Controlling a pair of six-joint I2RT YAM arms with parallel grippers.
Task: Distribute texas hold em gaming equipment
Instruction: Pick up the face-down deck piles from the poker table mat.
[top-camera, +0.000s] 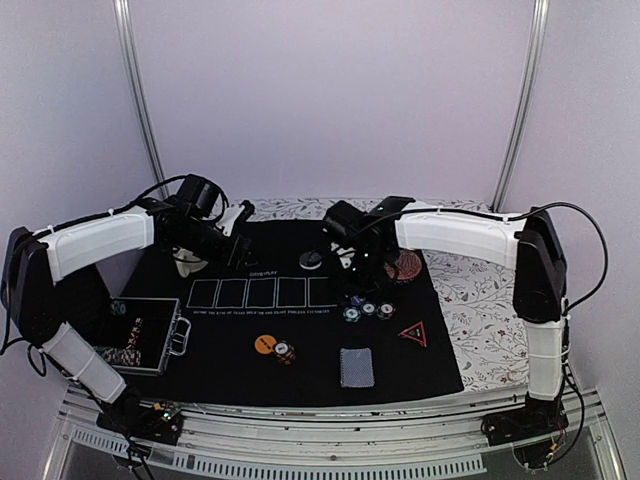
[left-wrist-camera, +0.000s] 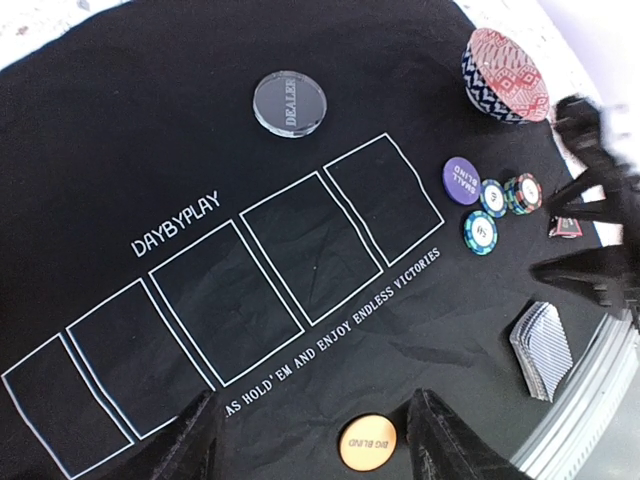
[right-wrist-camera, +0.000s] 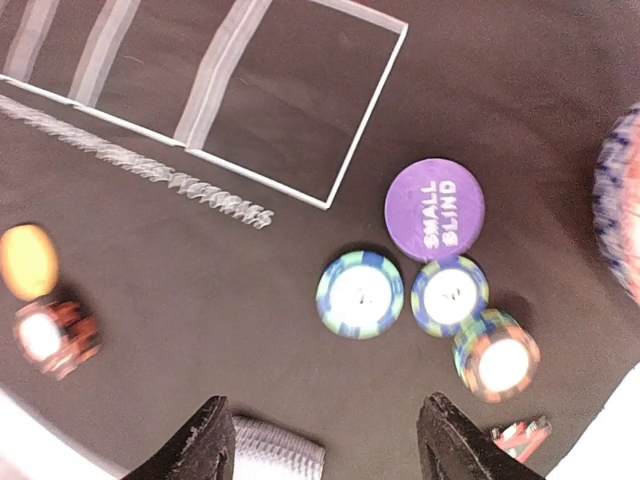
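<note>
Nearby, red bowl (left-wrist-camera: 505, 75) beside purple disc (right-wrist-camera: 435, 209); case (top-camera: 145, 335) contents unclear.

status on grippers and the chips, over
Left gripper open, empty, over black felt mat. Right gripper open, empty, above purple round small-blind disc and three striped poker chips. Red patterned bowl beside them, apart.

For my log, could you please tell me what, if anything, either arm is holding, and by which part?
Nothing: the left gripper and the right gripper both have their jaws apart and empty.

Bowl (right-wrist-camera: 622, 200) cut by the edge — cards (right-wrist-camera: 278, 452) cropped below, blurred.
</note>
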